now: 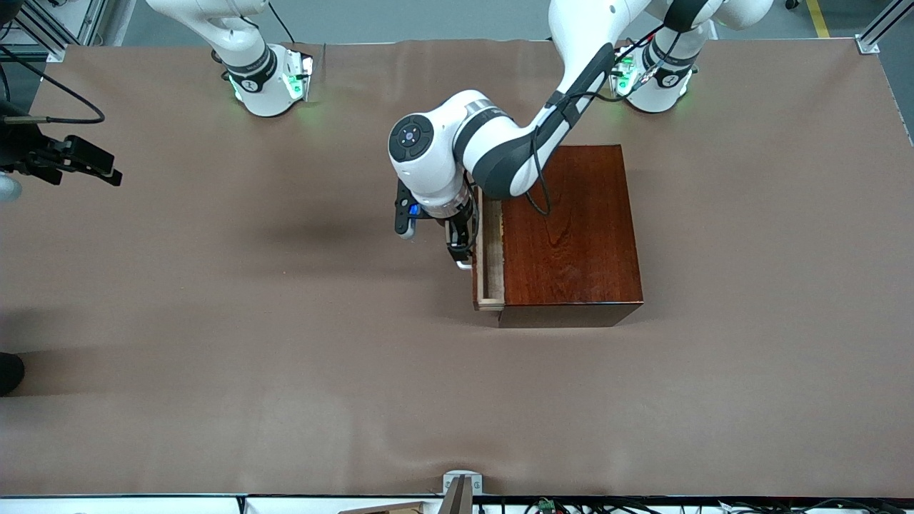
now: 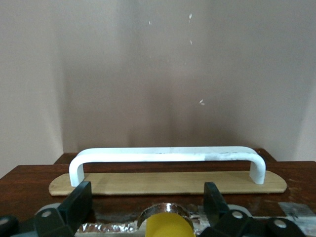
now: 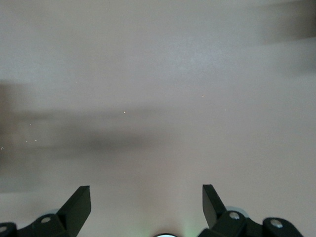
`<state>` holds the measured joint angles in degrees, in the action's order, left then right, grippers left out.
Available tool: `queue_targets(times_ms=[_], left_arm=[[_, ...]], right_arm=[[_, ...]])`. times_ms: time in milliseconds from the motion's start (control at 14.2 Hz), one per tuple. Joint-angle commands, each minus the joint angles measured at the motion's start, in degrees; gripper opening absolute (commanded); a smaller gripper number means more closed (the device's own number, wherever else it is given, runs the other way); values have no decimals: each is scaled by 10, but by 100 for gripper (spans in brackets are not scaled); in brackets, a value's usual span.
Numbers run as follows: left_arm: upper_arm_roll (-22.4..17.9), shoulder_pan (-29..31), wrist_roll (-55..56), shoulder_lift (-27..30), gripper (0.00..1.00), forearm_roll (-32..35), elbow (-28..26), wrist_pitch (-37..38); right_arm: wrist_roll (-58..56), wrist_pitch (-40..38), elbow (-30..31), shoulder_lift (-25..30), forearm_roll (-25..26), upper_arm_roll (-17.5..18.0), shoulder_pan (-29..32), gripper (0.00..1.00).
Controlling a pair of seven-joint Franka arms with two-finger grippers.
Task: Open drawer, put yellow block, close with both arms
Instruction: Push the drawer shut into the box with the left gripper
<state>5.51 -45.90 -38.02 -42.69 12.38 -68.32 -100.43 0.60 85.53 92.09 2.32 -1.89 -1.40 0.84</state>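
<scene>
Block [image 2: 168,226] (left wrist only) beneath claw [image 2: 148,197]

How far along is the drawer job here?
Drawer stands out by a narrow strip. No yellow block on the table, only a yellow shape in the left wrist view, so placement unconfirmed. Left tool open at the handle. Right tool open, waiting over the table's edge. Remaining: shutting the drawer.

We see a robot lab: aluminium frame posts [image 1: 880,30] at the table [image 1: 214,357] corners, cables [image 1: 571,505] along its edge.
</scene>
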Motion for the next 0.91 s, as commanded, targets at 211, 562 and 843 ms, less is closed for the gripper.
queue_targets(times_ms=[211, 562, 843], left_arm=[[-3, 6, 0, 16, 100, 23, -21, 58], [-9, 11, -2, 17, 100, 40, -21, 92], [-10, 10, -2, 17, 100, 41, -22, 99]], right_arm=[[3, -4, 7, 11, -7, 3, 0, 100], [4, -5, 7, 11, -7, 3, -5, 100], [3, -4, 6, 11, -7, 3, -5, 100]])
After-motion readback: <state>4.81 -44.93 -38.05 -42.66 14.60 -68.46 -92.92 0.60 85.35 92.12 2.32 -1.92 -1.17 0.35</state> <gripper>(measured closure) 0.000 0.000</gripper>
